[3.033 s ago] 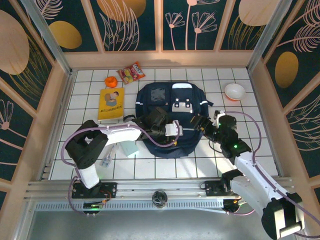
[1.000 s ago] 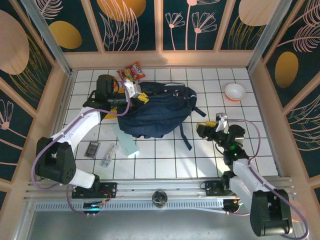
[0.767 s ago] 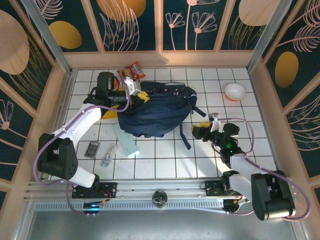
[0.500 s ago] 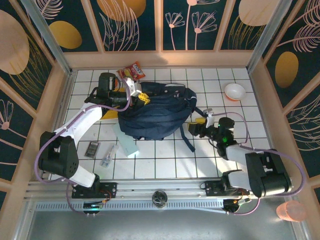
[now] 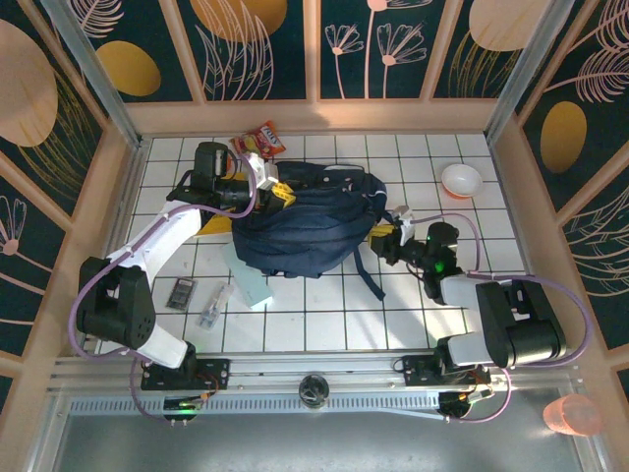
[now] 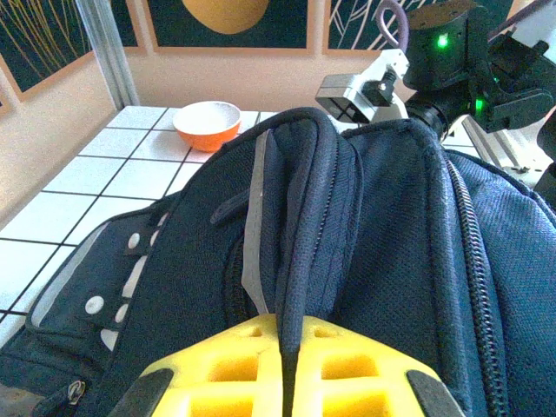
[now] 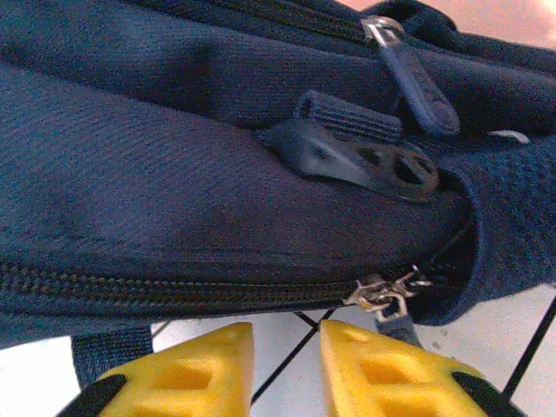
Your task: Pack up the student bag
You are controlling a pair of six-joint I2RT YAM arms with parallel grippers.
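The large dark navy fabric backpack (image 5: 305,231) is lying lengthwise left-right, top seemingly leftward, left gripper (image 5: 279,191) clamping its fabric edge, right gripper (image 5: 381,239) gaping slightly at its right end.

The student bag (image 5: 310,224) lies on the tiled table (image 5: 324,317), left gripper (image 5: 281,191) at its 10 o'clock edge, right gripper (image 5: 379,242) at its 3 o'clock edge.

The right pincer (image 5: 377,241) is at the student bag's (image 5: 310,221) right side.

Top cam overlooks whole table (image 5: 324,315); both wrist cams close on bag (image 5: 314,221), opposite ends.
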